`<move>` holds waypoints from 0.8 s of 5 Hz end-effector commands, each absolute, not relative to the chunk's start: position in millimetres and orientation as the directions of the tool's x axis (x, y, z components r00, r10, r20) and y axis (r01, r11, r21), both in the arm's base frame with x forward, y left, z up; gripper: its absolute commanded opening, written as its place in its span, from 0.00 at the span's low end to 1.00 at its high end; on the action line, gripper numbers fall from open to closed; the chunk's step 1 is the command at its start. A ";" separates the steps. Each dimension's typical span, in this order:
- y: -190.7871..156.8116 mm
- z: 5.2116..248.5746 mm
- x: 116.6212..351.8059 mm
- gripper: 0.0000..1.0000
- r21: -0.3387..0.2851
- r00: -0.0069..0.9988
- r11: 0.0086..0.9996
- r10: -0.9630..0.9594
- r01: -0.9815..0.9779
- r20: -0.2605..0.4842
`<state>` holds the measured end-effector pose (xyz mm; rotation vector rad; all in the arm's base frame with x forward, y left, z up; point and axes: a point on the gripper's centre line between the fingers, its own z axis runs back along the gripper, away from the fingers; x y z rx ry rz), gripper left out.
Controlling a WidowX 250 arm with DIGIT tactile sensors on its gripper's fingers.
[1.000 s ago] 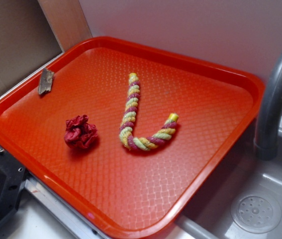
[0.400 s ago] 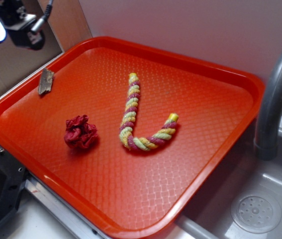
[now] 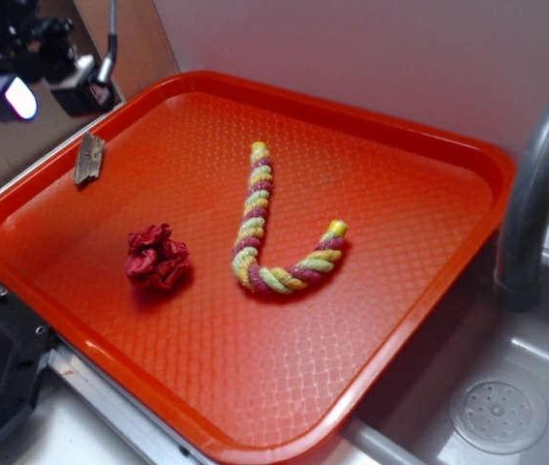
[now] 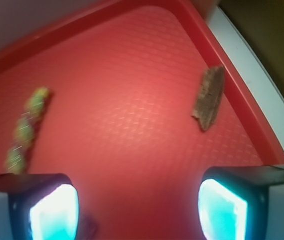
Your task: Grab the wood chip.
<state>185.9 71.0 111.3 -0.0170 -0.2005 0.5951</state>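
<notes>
The wood chip is a small grey-brown sliver lying against the left rim of the red tray. In the wrist view the wood chip lies ahead and to the right, beside the tray's rim. My gripper hangs in the air at the top left of the exterior view, above and left of the chip. In the wrist view my gripper is open, with only bare tray between its glowing pads.
A dark red cloth ball sits on the tray's left half. A yellow-pink-green twisted rope lies in a J shape mid-tray; the rope shows at the wrist view's left. A grey faucet and a sink drain are at right.
My gripper has come into view at the top left and moved right and slightly down toward the wood chip. Nothing on the tray has moved.
</notes>
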 end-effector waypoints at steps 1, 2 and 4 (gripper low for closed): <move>117.3 67.2 204.4 1.00 0.018 0.759 0.769 0.627 -0.639 0.175; 117.4 45.2 212.8 1.00 0.101 0.772 0.768 0.617 -0.633 0.152; 97.8 22.6 228.5 1.00 0.154 0.806 0.791 0.580 -0.592 0.117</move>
